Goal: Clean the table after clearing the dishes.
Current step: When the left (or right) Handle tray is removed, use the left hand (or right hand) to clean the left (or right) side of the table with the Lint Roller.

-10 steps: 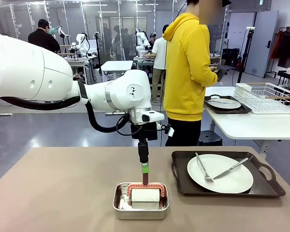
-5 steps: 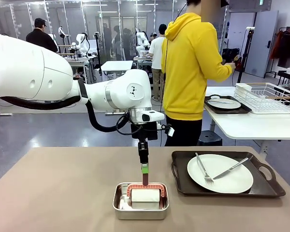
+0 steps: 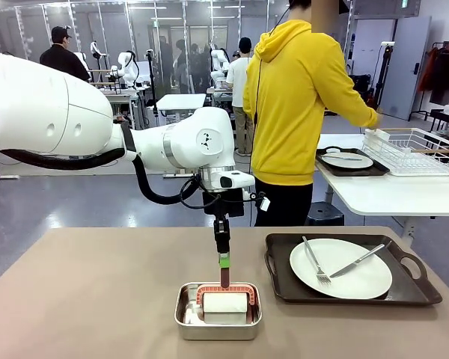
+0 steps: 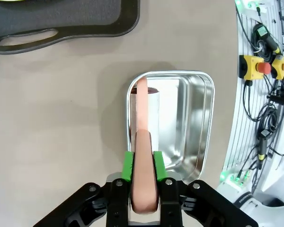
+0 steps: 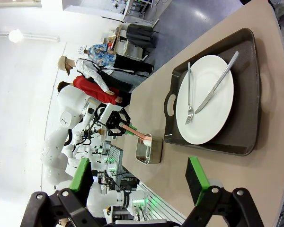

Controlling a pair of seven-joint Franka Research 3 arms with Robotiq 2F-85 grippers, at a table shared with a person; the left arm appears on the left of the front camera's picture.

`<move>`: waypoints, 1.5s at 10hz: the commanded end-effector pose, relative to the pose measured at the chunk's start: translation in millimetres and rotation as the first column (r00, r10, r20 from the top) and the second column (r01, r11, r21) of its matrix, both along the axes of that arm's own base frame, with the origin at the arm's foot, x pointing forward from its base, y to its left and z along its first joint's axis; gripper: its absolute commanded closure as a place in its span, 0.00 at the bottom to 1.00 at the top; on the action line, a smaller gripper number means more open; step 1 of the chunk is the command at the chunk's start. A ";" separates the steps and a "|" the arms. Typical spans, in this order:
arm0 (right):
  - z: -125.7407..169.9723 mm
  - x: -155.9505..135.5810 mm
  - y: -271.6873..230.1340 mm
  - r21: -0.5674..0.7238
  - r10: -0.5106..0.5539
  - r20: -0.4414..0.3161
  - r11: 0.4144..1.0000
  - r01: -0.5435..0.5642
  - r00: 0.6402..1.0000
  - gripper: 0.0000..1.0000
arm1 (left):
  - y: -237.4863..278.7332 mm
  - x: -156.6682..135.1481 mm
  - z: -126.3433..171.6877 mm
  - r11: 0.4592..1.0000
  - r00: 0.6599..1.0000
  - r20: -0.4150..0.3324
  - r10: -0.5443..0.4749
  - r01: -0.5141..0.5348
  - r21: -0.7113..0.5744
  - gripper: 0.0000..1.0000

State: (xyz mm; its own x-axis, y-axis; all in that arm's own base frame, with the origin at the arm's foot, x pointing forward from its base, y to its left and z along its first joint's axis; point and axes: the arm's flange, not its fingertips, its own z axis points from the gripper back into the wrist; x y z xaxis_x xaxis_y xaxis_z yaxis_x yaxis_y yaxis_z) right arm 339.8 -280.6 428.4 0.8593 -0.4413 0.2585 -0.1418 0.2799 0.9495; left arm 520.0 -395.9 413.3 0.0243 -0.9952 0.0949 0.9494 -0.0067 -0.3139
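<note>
I have the left gripper (image 4: 143, 163) clamped on the white roller (image 3: 224, 305)'s pink handle (image 4: 142, 109), in the pan (image 4: 201, 123) at the table (image 4: 61, 118)'s near edge; I'd lift straight up, clearing the rim.

The left arm (image 3: 67, 120) is glossy white, made of rounded segments, with a small dark emblem (image 3: 206, 140) on one joint and a thick black cable (image 3: 153, 196) looping beneath. The left end effector (image 4: 143, 163) is black, screw-studded, with bright green pads (image 4: 128, 165); the right end effector (image 5: 139, 177) looks alike. The far-side person (image 3: 292, 112) wears a yellow hooded top and black trousers.
</note>
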 end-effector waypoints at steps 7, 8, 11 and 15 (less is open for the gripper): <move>3.0 -2.7 -0.2 0.003 0.003 0.007 1.000 -0.003 1.000 0.00 | 99.5 -72.4 131.2 0.751 0.751 0.051 0.658 -0.650 -0.112 0.99; 3.0 -2.7 -0.2 0.003 0.003 0.007 1.000 -0.003 1.000 0.00 | 132.1 -75.5 132.5 0.602 0.604 0.035 0.796 -0.785 -0.148 0.99; 3.0 -2.7 -0.2 0.003 0.003 0.007 1.000 -0.003 1.000 0.00 | 201.7 -65.1 108.2 0.261 0.278 -0.074 0.958 -0.948 -0.180 0.99; 3.0 -2.7 -0.2 0.003 0.003 0.007 1.000 -0.003 1.000 0.00 | 235.5 -47.3 90.7 0.128 0.140 -0.099 0.985 -0.984 -0.125 0.99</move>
